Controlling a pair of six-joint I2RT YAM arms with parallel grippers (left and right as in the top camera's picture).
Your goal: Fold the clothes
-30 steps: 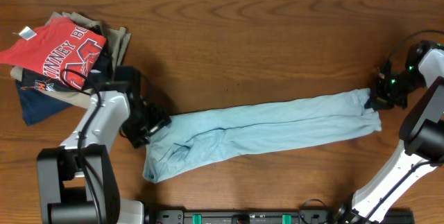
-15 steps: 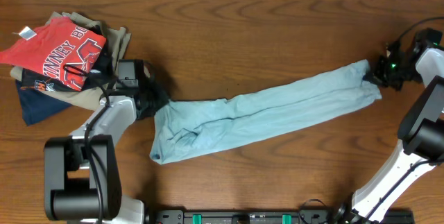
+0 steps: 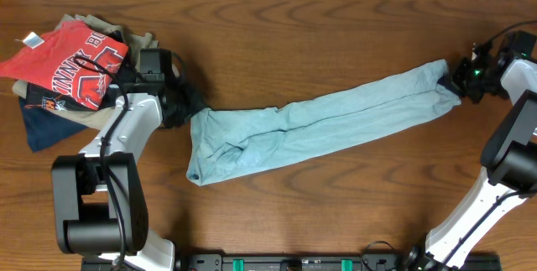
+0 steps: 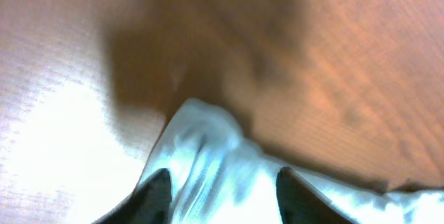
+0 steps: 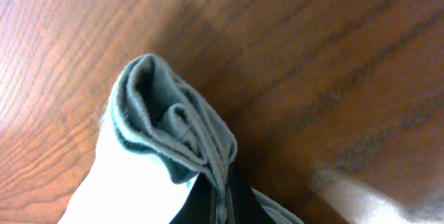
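Overhead view, starting at the bottom edge of the frame: the left arm (image 3: 92, 212) rises from its dark base at lower left, and the right arm (image 3: 512, 153) climbs the right edge. Between them, across the middle of the wooden table (image 3: 336, 36), the pale blue-grey T-shirt (image 3: 319, 128) lies bunched into one long band. It slants from a wider crumpled end left of centre up to a narrow end at the right edge.

At the band's left end sits the left gripper (image 3: 186, 107), just beside the cloth. Its wrist camera is blurred, but the two dark fingertips (image 4: 156, 196) show at the bottom of the frame, standing apart with a rumpled corner of the shirt between them. Whether they press on the fabric cannot be told.

At the band's upper right end, the right gripper (image 3: 461, 82) is clamped on the T-shirt. Its wrist camera shows the fingers drawn together at bottom centre, pinching a gathered, ribbed edge of the fabric that loops up over the wood.

Farther up, in the upper left corner, a heap of garments rests well apart from the T-shirt. A red shirt (image 3: 71, 57) with white lettering lies on top, a khaki garment (image 3: 143, 49) beneath it, and a navy garment (image 3: 46, 124) at the heap's lower edge.
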